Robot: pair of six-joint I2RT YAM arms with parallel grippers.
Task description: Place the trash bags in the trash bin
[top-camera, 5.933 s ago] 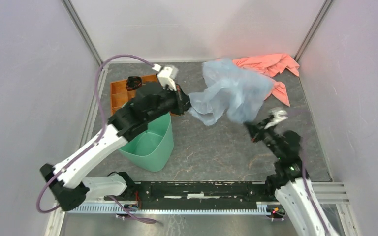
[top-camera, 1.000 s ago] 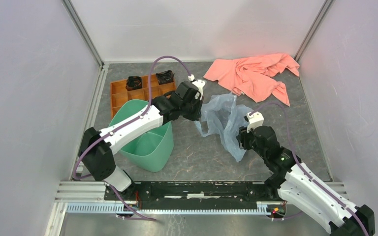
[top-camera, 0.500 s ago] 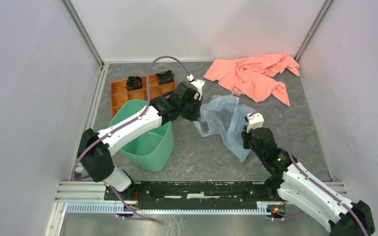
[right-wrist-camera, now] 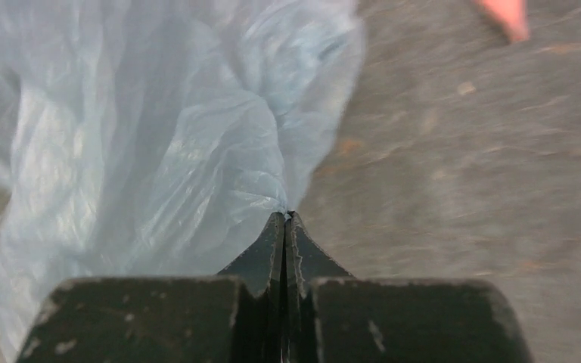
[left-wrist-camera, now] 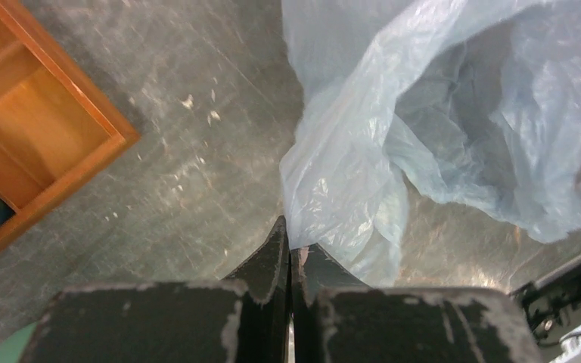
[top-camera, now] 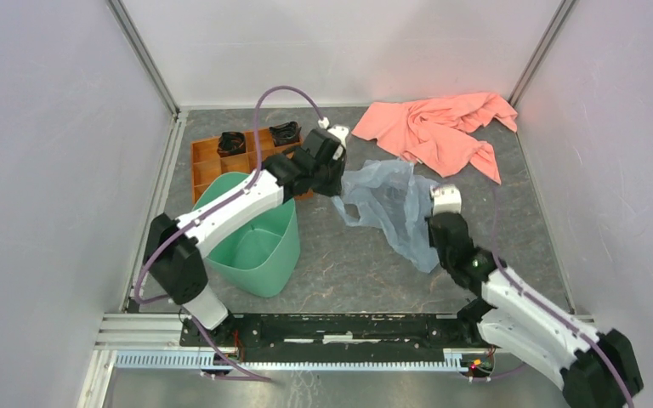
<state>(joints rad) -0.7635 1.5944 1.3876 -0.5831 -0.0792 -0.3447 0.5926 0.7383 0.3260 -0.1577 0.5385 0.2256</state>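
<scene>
The pale blue trash bag [top-camera: 388, 206] hangs stretched between my two grippers above the grey floor, right of the bin. My left gripper [top-camera: 335, 189] is shut on its left edge; the left wrist view shows the film [left-wrist-camera: 393, 136] pinched at the closed tips [left-wrist-camera: 290, 240]. My right gripper [top-camera: 433, 231] is shut on the bag's right side; the right wrist view shows the film [right-wrist-camera: 151, 151] bunched at the closed tips [right-wrist-camera: 284, 218]. The mint-green trash bin [top-camera: 255, 246] stands upright left of the bag, under my left forearm.
An orange compartment tray [top-camera: 221, 161] with black items sits behind the bin, also in the left wrist view [left-wrist-camera: 30, 136]. A salmon-pink cloth [top-camera: 438, 127] lies at the back right. Grey walls enclose the floor on three sides.
Over six seconds the bag came down from a high spread to a low one. In the last second my left gripper moved slightly back and my right gripper shifted right, stretching the bag.
</scene>
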